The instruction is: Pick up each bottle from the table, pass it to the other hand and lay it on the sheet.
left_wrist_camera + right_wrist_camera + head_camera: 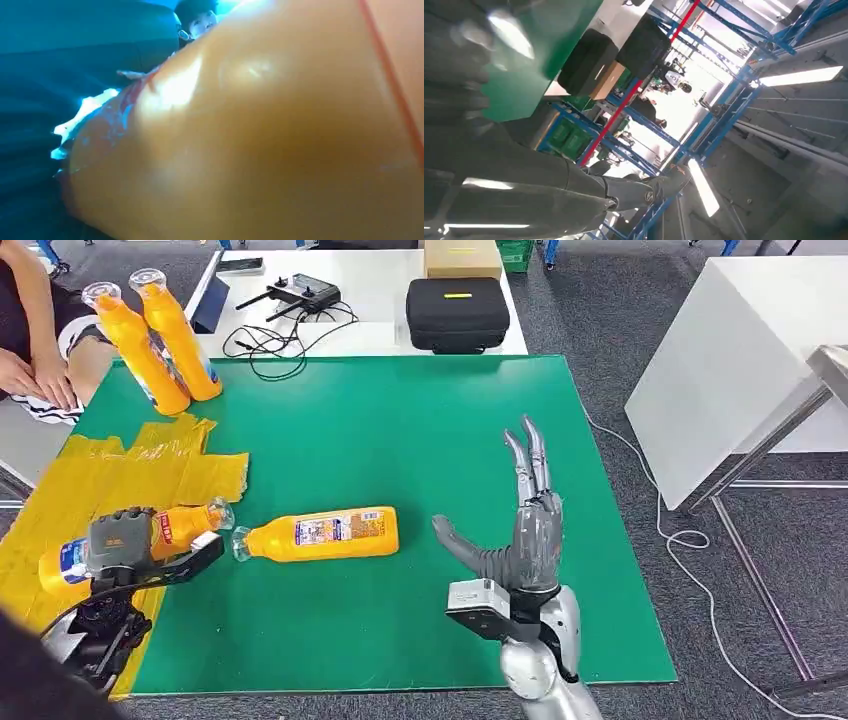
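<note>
My left hand (125, 540) grips an orange bottle (180, 525) over the crumpled yellow sheet (120, 475) at the table's left edge; the bottle lies sideways with its cap pointing right. That bottle's orange body (275, 140) is pressed close against the left wrist camera. A second orange bottle (325, 534) lies on its side on the green mat (400, 420), just right of the held one, cap towards it. Two more orange bottles (165, 335) stand upright at the mat's far left corner. My right hand (525, 530) hovers open, fingers spread, right of the lying bottle; its thumb (574, 192) shows in the right wrist view.
A person's arm (35, 370) rests at the far left beside the standing bottles. Behind the mat, a white table holds a black case (457, 312), a cardboard box (462, 257), a controller (300, 288) and cables. A white table (740, 360) stands to the right.
</note>
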You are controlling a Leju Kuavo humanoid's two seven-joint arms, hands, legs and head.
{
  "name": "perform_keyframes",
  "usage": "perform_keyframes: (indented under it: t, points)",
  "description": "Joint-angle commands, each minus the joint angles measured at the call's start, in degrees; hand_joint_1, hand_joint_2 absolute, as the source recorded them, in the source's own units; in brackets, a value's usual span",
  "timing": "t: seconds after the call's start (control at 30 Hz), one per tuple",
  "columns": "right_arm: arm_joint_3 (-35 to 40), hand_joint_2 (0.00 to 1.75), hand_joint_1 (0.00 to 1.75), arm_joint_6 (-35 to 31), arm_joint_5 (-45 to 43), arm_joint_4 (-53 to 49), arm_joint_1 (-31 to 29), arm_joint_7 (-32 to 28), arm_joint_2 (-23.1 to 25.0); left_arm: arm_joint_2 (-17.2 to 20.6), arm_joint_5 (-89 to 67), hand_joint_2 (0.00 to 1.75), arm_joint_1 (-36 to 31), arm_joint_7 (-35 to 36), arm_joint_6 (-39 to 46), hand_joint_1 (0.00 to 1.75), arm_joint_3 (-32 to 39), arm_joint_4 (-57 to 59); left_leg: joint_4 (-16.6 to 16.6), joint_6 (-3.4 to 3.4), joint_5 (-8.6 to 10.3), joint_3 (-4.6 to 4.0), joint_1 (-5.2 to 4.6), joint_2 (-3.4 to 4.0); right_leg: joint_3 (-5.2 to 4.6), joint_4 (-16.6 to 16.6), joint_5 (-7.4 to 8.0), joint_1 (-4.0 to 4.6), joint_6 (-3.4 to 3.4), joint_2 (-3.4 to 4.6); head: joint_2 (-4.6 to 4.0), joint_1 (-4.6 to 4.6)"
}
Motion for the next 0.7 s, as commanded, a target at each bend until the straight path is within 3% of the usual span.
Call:
perform_keyframes:
  t: [0.03, 0.1, 0.57, 0.67, 0.7]
  points:
    - [1.1, 1.75, 0.0, 1.6, 0.7, 5.8, -3.9, 0.6, -0.4, -0.3, -0.6, 1.75, -0.9, 2.6, -5.5, 0.0, -2.5, 3.8, -0.1, 0.02, -0.1, 0.31, 0.0, 0.15, 0.27, -0.1, -0.06, 0.02, 0.03, 0.06, 0.0, 0.0]
    - [1.7, 1.75, 0.0, 2.0, 1.8, 6.2, -4.0, 1.8, -0.2, -1.8, 0.2, 1.75, -0.9, 5.4, -5.1, 0.0, -0.6, 3.7, -0.1, 0.01, -0.05, 0.23, -0.02, 0.07, 0.19, -0.1, -0.04, -0.01, 0.02, 0.01, 0.0, -0.02]
    - [1.9, 1.75, 0.0, 2.8, 3.1, 7.1, -4.5, 3.3, -0.3, -2.9, 0.0, 1.75, -0.3, 6.5, -2.6, 0.0, 0.2, 3.2, -0.1, -0.07, -0.02, 0.43, 0.02, 0.14, 0.32, -0.1, 0.06, 0.04, -0.13, 0.01, 0.0, -0.02]
    - [1.7, 1.75, 0.0, 3.4, 4.5, 8.1, -4.8, 4.5, -0.1, -5.6, 3.8, 1.75, -1.3, 1.3, 2.2, 0.0, 5.7, 2.7, -0.2, -0.06, -0.03, 0.48, 0.01, 0.11, 0.37, -0.1, 0.05, 0.03, -0.12, -0.04, 0.0, -0.02]
    - [1.7, 1.75, 0.0, 3.7, 4.7, 8.3, -4.9, 4.6, -0.1, -7.0, 7.8, 1.75, -2.0, -3.6, 3.6, 0.0, 9.2, 2.0, -0.1, -0.07, 0.0, 0.35, 0.0, 0.05, 0.25, -0.1, 0.06, 0.01, -0.13, -0.06, 0.0, -0.02]
